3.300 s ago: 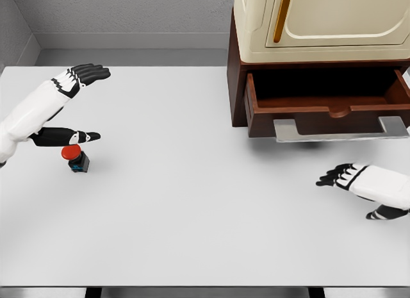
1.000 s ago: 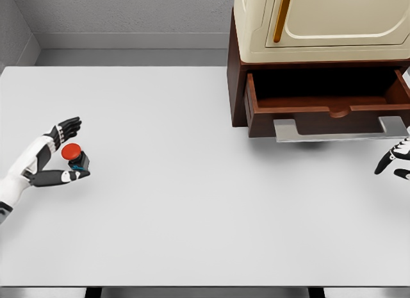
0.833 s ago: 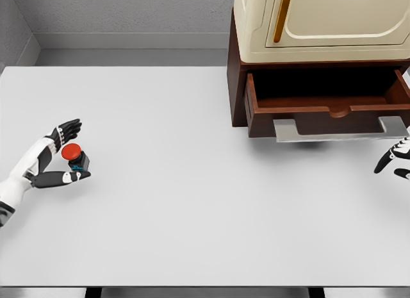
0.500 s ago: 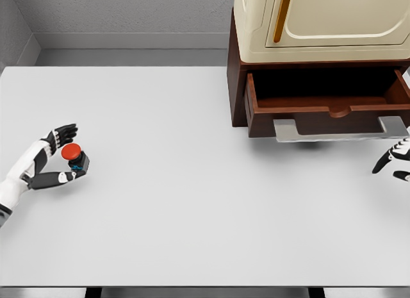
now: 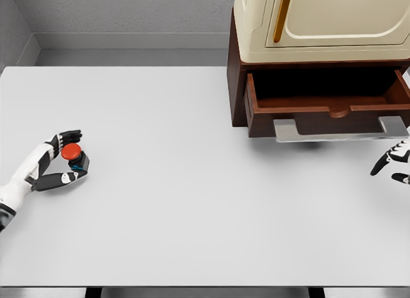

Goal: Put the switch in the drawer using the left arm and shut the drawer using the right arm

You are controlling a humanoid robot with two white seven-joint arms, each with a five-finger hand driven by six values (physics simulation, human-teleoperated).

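Grasp step: our left hand (image 5: pixel 48 165) fingers close around the switch (image 5: pixel 75 157). Next, lift toward open drawer (image 5: pixel 327 106). Right hand (image 5: pixel 393 165) fingers apart.

Our left hand (image 5: pixel 54 160) low at the far left, forearm angled in from the lower-left edge, fingers and thumb curled toward each other, our right hand (image 5: pixel 396 165) only partly seen at the right edge, dark fingers loosely spread
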